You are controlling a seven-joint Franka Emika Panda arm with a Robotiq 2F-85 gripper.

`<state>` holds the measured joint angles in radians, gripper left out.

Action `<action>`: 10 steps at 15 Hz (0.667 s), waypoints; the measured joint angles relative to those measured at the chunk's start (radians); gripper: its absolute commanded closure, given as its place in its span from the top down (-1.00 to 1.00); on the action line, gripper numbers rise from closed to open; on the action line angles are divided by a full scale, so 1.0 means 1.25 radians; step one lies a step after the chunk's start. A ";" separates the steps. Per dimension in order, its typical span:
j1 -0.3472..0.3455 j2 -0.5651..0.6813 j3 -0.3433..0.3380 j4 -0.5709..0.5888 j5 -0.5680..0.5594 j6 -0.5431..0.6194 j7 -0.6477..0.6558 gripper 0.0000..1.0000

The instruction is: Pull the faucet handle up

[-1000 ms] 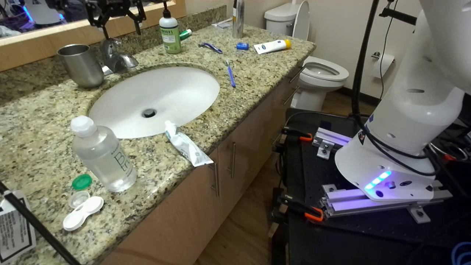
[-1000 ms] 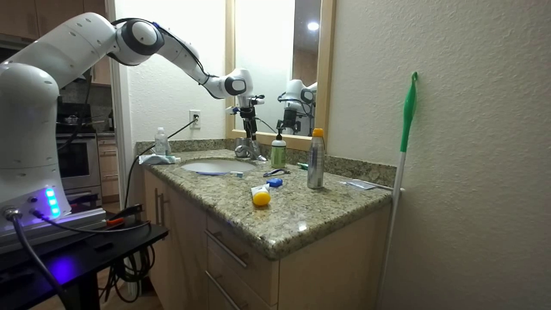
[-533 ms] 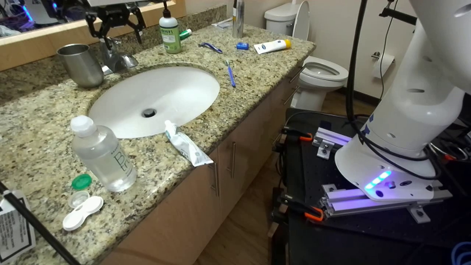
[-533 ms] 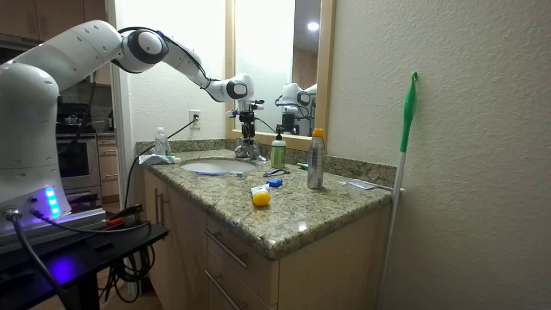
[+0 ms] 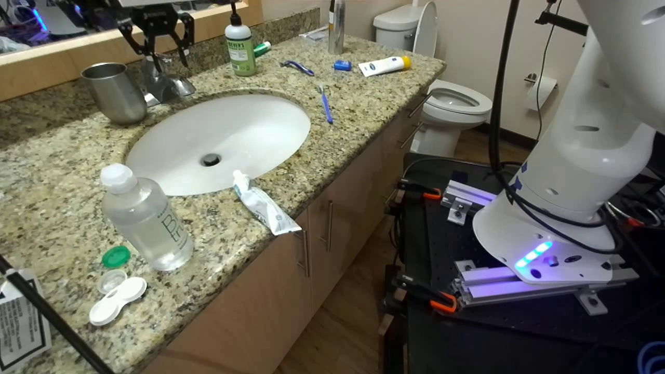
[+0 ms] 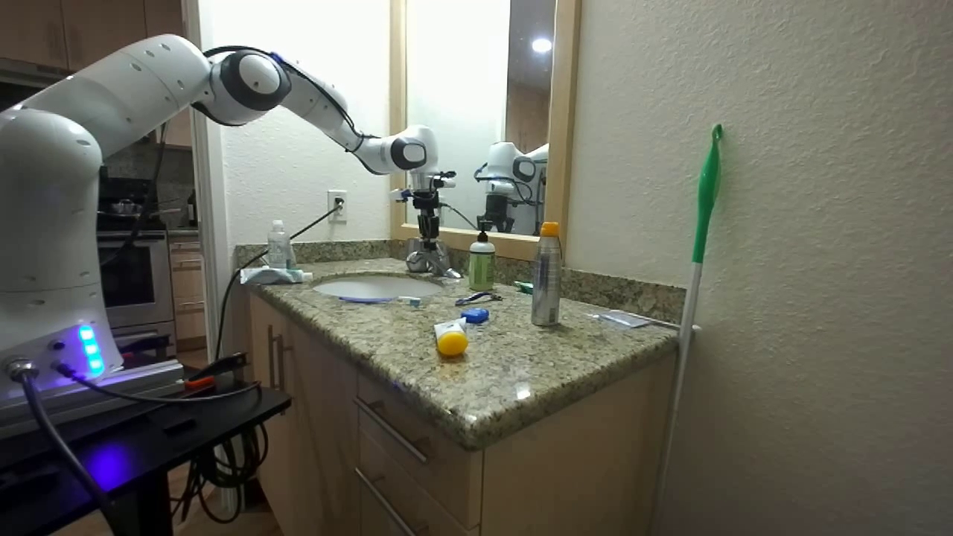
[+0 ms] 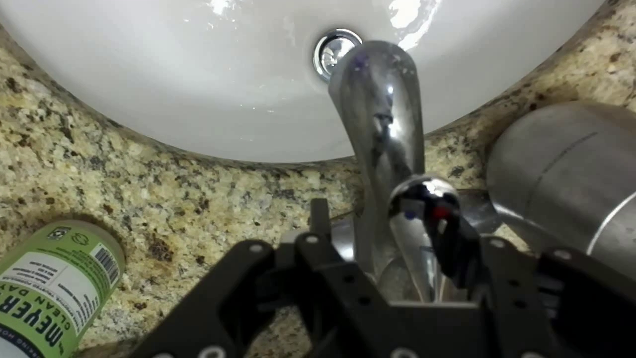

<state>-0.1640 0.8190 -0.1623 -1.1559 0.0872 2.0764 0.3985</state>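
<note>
Because the jaws stand apart with the handle (image 7: 415, 231) off-centre between them, shift slightly towards the cup (image 7: 551, 169) before squeezing, then lift.

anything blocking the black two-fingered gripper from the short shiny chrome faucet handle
Nothing visible: in the wrist view, the open black gripper straddles the short shiny chrome faucet handle. The dull grey metal cup stands off to one side.
</note>
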 measured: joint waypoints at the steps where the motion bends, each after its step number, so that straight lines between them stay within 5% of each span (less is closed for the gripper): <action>1: 0.001 0.000 0.002 0.001 0.001 0.002 0.000 -0.66; 3: 0.003 0.000 0.005 0.004 0.005 0.005 0.002 -0.94; 10: -0.014 -0.010 0.006 -0.008 0.099 0.031 0.003 -0.87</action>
<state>-0.1811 0.8071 -0.1546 -1.1657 0.2108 2.1155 0.4023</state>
